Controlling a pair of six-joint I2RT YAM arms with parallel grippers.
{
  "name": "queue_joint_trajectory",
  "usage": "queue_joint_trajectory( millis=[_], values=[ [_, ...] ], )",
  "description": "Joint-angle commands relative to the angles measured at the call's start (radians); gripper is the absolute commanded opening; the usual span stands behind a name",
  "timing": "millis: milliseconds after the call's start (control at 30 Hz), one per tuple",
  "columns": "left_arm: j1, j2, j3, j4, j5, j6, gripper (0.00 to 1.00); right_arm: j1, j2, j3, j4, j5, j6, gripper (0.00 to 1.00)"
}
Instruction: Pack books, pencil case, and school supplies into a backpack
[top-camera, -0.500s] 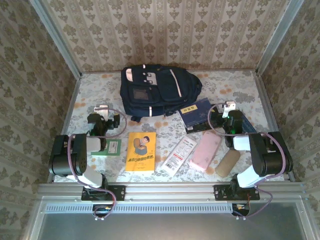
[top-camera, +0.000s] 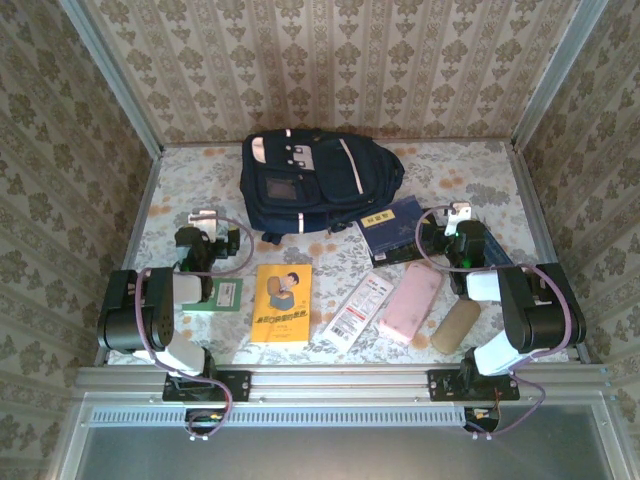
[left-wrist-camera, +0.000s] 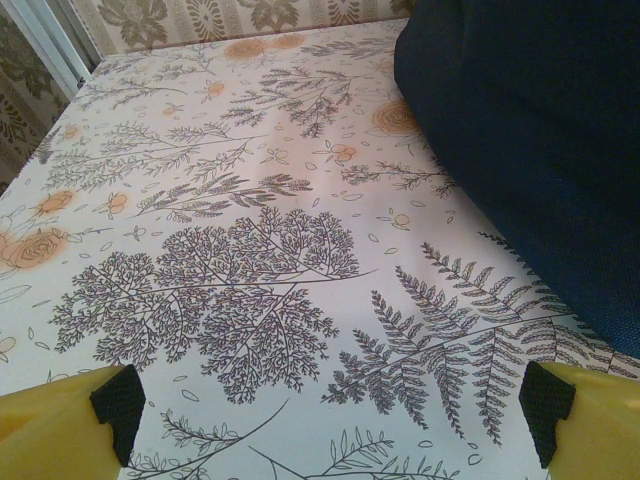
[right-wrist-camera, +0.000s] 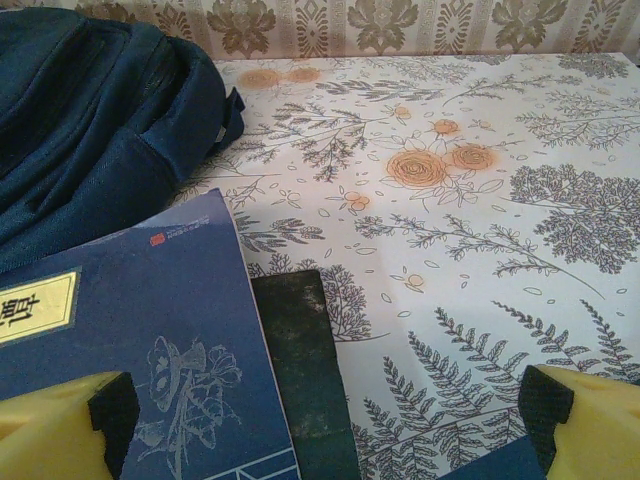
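The backpack (top-camera: 315, 185) lies flat at the far centre of the table (top-camera: 470, 170), front pocket up and zips shut. The remaining task items lie outside it, on the table surface.

Books:
- The navy book (top-camera: 393, 228) lies just right of the backpack, its far corner touching or slightly overlapping the fabric. The yellow label faces up. A dark flat strip (right-wrist-camera: 300, 370) protrudes from under its right edge.
- The yellow paperback (top-camera: 282, 304) lies near the front edge, left of centre, cover up.
- The green booklet (top-camera: 222, 294) lies just left of the paperback, partly covered by the left arm.

Supplies, in a row right of the paperback:
- White packet (top-camera: 358, 310), set diagonally.
- Pink pouch (top-camera: 410, 300), just beside the packet.
- Tan pouch (top-camera: 455, 325), just beside the pink pouch, nearest the right arm's base.

Left gripper (top-camera: 204, 217): released, jaws spread wide, grasping nothing. It is positioned low over bare table, left of the backpack. In the left wrist view the backpack's side occupies the upper right.

Right gripper (top-camera: 458, 212): released, jaws spread wide, grasping nothing. It is positioned just right of the navy book. In the right wrist view the book's corner lies by the left finger (right-wrist-camera: 110, 405).
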Motion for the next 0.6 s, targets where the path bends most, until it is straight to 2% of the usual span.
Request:
queue_joint_trajectory(
  millis=[0, 567],
  values=[
    [-0.006, -0.010, 0.017, 0.005, -0.008, -0.001, 1.00, 0.005, -0.012, 0.004, -0.003, 0.003, -0.012, 1.00],
    [0.013, -0.009, 0.018, 0.005, 0.030, -0.018, 1.00, -0.006, -0.011, 0.007, -0.007, -0.020, -0.003, 1.00]
  ],
)
